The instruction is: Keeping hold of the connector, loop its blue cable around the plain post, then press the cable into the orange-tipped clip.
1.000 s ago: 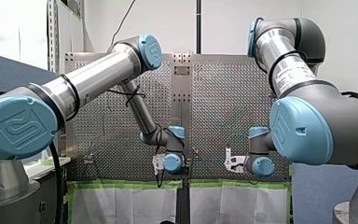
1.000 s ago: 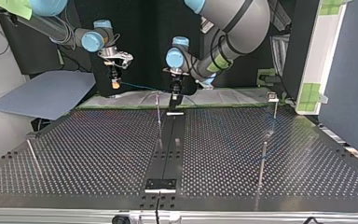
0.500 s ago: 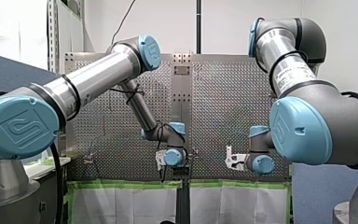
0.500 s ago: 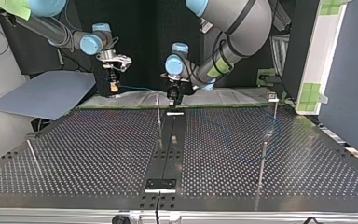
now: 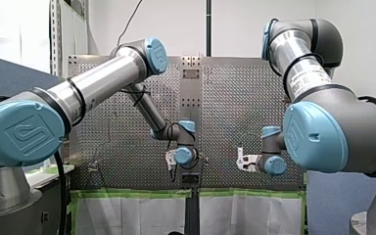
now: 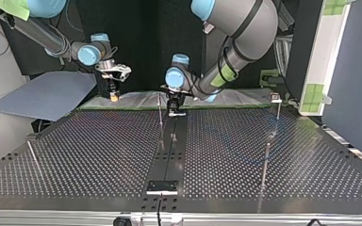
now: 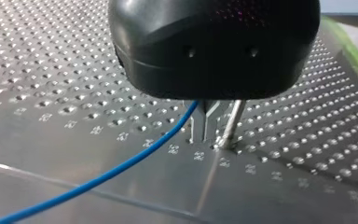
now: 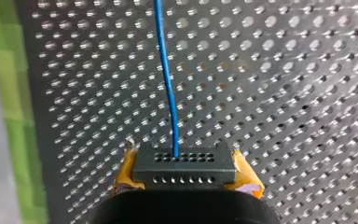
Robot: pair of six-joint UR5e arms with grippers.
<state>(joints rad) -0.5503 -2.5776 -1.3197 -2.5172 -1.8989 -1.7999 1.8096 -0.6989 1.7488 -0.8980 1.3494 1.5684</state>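
It's a robotics lab, folks: my left arm and my right arm over a perforated metal desk, green tape, bare white wall.

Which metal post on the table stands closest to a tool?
The post beside the black centre strip, right next to my left tool; the others stand apart, with no tool near.

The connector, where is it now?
In the right wrist view, the connector sits between my right gripper's yellow fingers, over the perforated table; its blue cable runs straight ahead.
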